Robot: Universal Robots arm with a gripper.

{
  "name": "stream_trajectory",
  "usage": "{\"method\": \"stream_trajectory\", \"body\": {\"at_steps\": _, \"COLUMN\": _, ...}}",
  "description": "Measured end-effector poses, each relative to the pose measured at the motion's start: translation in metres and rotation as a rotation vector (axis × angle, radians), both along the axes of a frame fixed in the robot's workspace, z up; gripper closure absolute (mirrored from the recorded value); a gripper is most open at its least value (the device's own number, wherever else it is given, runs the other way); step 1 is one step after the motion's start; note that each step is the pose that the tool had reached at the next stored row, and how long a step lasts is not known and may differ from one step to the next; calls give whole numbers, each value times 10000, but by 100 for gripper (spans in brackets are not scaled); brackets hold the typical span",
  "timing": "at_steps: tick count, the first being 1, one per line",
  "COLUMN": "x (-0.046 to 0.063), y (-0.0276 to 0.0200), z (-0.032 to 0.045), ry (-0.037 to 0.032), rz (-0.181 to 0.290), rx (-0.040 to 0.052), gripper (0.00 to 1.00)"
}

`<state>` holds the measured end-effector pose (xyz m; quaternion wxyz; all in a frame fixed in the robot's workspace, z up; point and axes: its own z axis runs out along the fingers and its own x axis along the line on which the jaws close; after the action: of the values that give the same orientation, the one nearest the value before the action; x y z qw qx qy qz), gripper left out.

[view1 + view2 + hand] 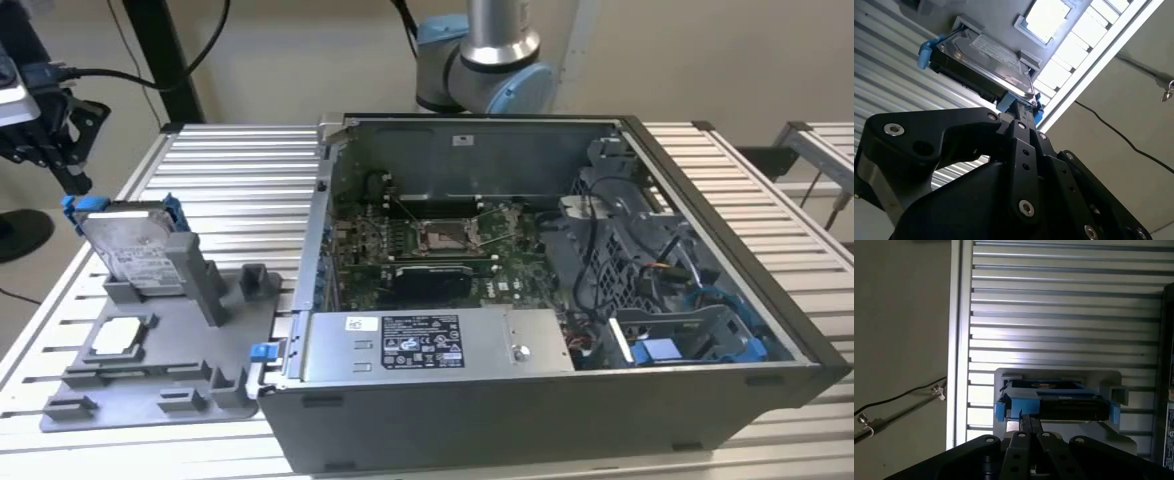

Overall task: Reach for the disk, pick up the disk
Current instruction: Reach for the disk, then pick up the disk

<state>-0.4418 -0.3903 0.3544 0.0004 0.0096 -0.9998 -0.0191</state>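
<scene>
Reach step in hand: gripper [74,175] hovering at upper left of exterior view, jaws seeming closed on nothing, just above disk [140,245] standing upright in grey holder [147,390]. Grasp likely needing jaws spread around blue rail [1019,402].

Robotics lab: opened computer case [534,410] on slatted aluminium workbench [227,170].

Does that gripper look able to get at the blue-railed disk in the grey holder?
Probably yes: the disk stands upright in its grey holder with its upper edge exposed, and the gripper hangs close by it with nothing between.
</scene>
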Motion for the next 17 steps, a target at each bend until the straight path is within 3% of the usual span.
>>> {"method": "stream_trajectory", "body": {"at_steps": 6, "x": -1, "y": 0, "z": 0, "ry": 1, "rz": 117, "rx": -1, "gripper": 100}}
{"method": "stream_trajectory", "body": {"at_steps": 17, "x": -2, "y": 0, "z": 0, "ry": 1, "rz": 811, "rx": -31, "gripper": 100}}
